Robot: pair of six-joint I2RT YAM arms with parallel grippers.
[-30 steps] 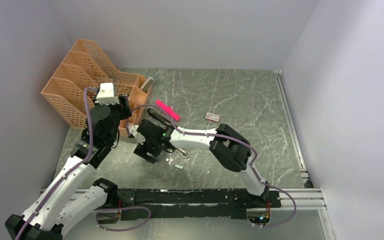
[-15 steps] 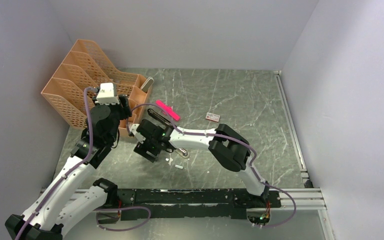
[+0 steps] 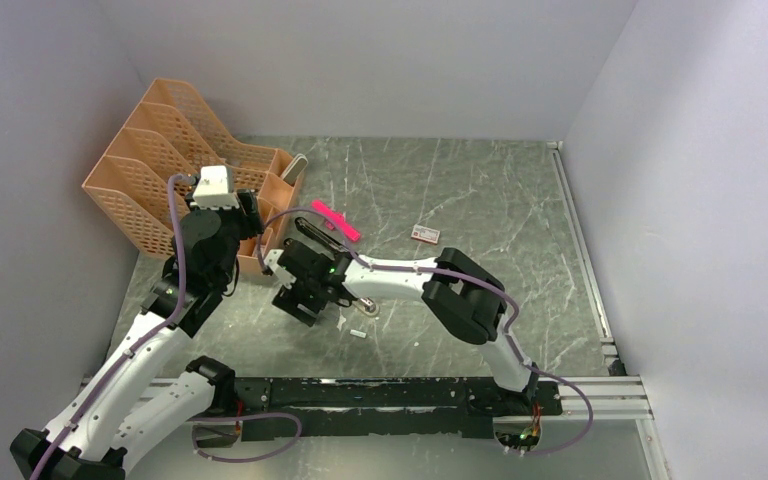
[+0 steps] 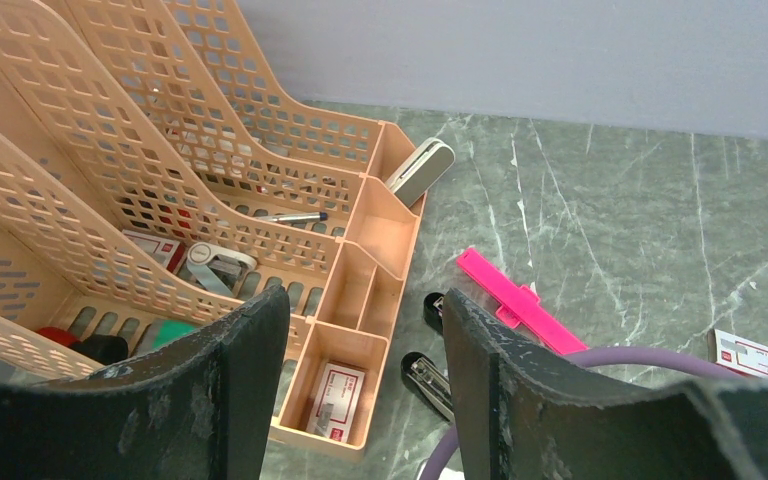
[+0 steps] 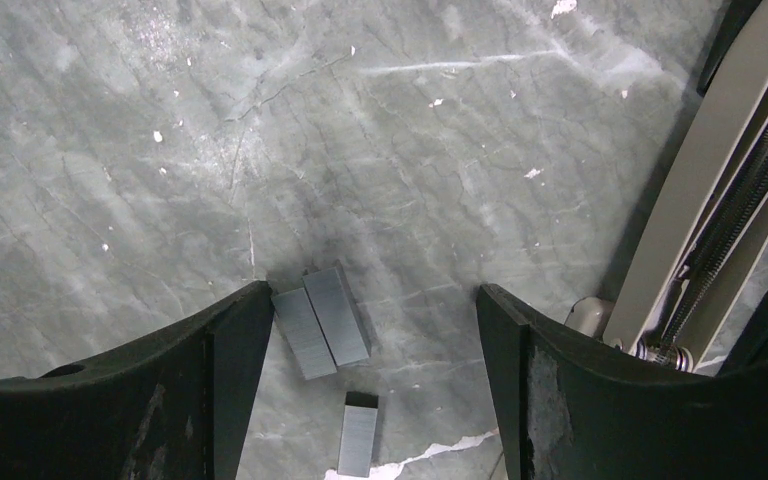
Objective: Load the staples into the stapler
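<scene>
Three strips of staples (image 5: pixel 320 320) lie on the desk (image 5: pixel 110 150) between the spread fingers of my right pincer (image 5: pixel 370 300), near the stapler (image 5: pixel 700 170) and its open rail. My left pincer (image 4: pixel 362 300) hangs apart, empty, by the orange file rack (image 4: pixel 160 150). Pickup is the step in hand; next, I judge, comes a small level shift and a gentle pinch on the staples.

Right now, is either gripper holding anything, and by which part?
Nothing is held. The right gripper is open, with the staples lying loose below, between its jaws, not gripped. The left gripper is open and empty.
</scene>
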